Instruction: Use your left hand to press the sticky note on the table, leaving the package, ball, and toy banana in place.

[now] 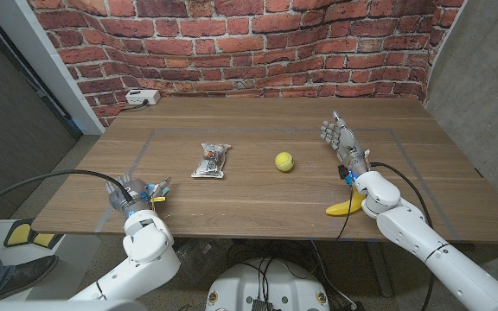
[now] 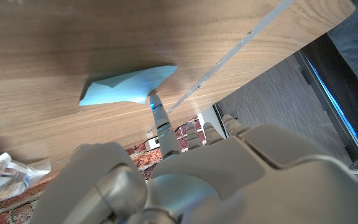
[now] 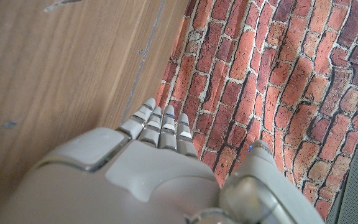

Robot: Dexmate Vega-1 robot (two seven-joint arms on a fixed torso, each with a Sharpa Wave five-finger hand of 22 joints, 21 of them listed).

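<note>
From the head view, the left hand (image 1: pixel 132 192) sits at the near left of the surface (image 1: pixel 258 186), the blue sticky note (image 1: pixel 156 193) just beside its fingers toward the package (image 1: pixel 211 161). The left wrist view has one fingertip (image 2: pixel 156 106) touching the note's edge, nothing gripped, other fingers visible. The right wrist view shows the right hand (image 3: pixel 160 127) well apart, fingers straight and empty.

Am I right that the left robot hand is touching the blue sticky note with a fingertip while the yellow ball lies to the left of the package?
Not quite: in the head view the ball lies to the right of the package. The left wrist view does show the left robot hand touching the blue sticky note with a fingertip.
</note>
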